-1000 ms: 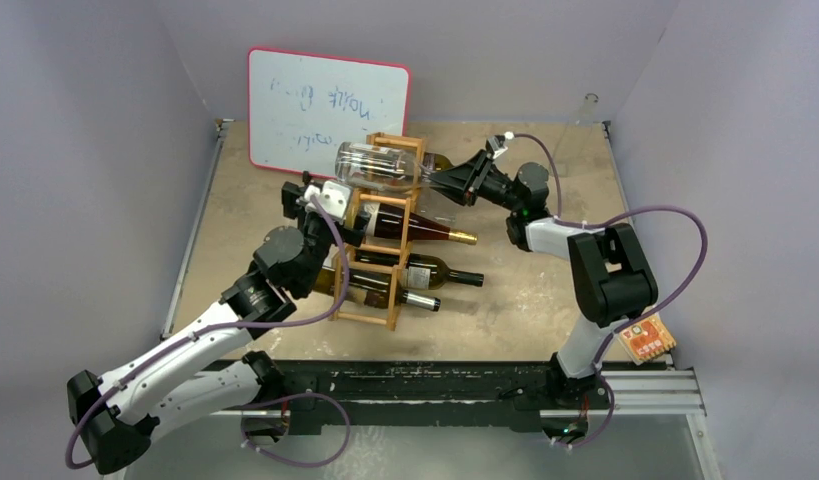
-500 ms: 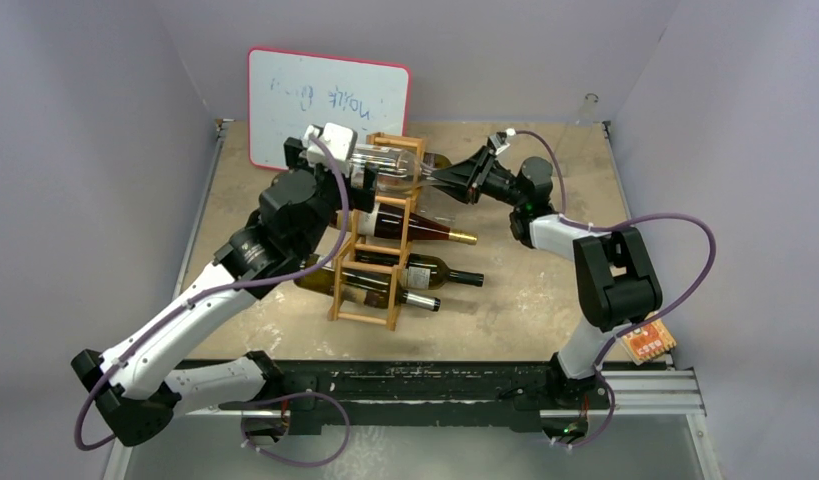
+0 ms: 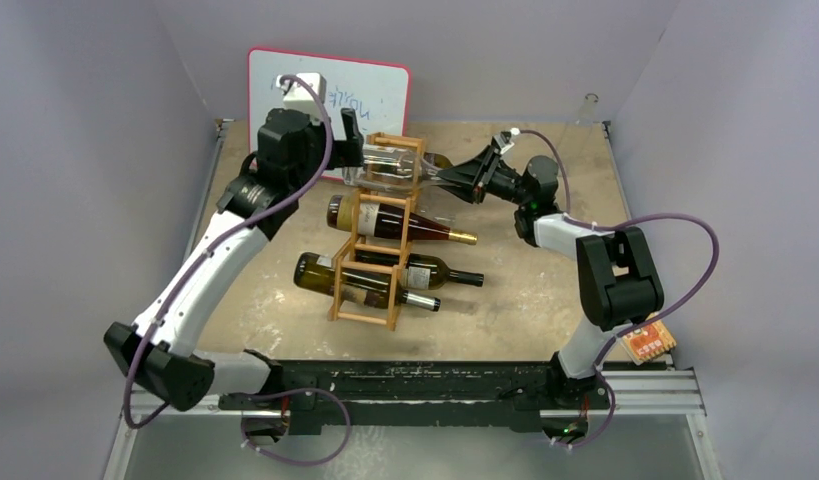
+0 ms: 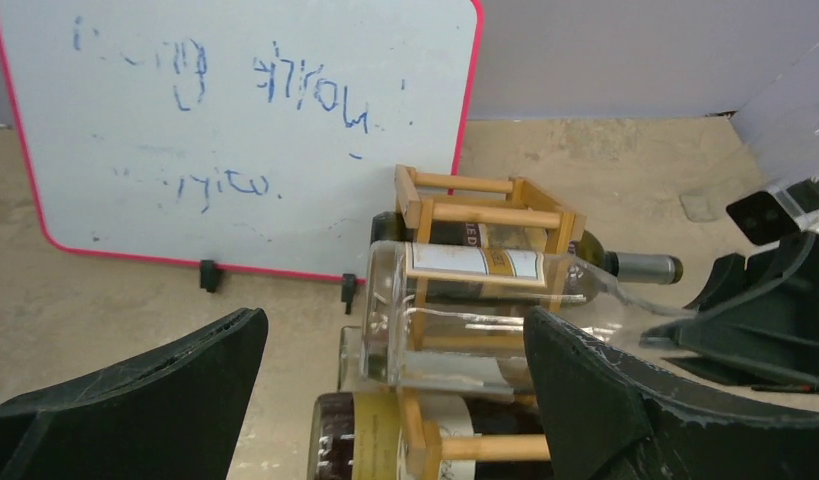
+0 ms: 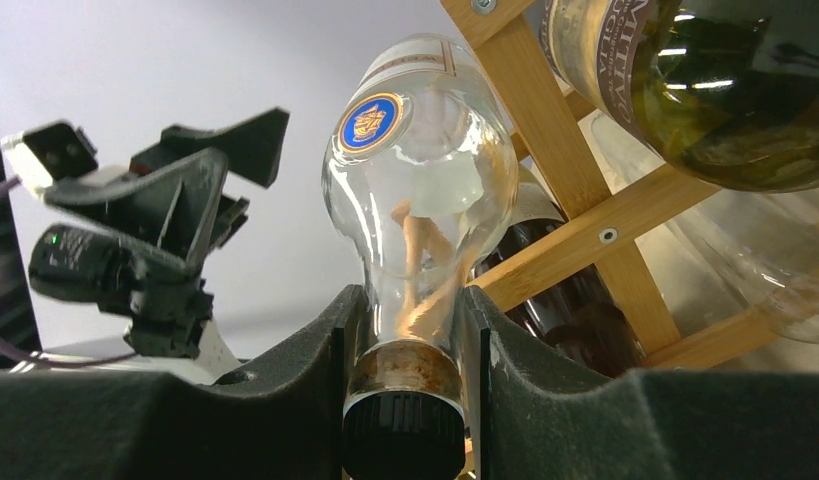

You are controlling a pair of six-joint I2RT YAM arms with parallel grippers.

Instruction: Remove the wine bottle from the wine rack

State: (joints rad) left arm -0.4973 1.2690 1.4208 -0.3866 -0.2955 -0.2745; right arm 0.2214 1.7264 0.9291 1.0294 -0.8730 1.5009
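The light wooden wine rack [image 3: 377,240] stands mid-table with several bottles lying in it. A clear glass wine bottle [image 3: 390,168] lies across its top, base sticking out to the left. My right gripper [image 3: 457,178] is shut on this bottle's neck just above the black cap, and the right wrist view shows the grip [image 5: 405,340] on the bottle [image 5: 420,170]. My left gripper [image 3: 351,148] is open at the bottle's base. In the left wrist view its fingers [image 4: 605,400] are spread wide of the bottle [image 4: 465,320], not touching it.
A red-edged whiteboard [image 3: 325,105] leans against the back wall just behind the left gripper. A dark red bottle [image 3: 385,220] and two green bottles [image 3: 440,272] fill the lower rack slots, necks pointing right. Another labelled bottle [image 4: 475,237] lies behind the clear one.
My left arm has risen from the rack's left side and swung back toward the whiteboard, to the clear bottle's base. My right gripper keeps hold of the neck.
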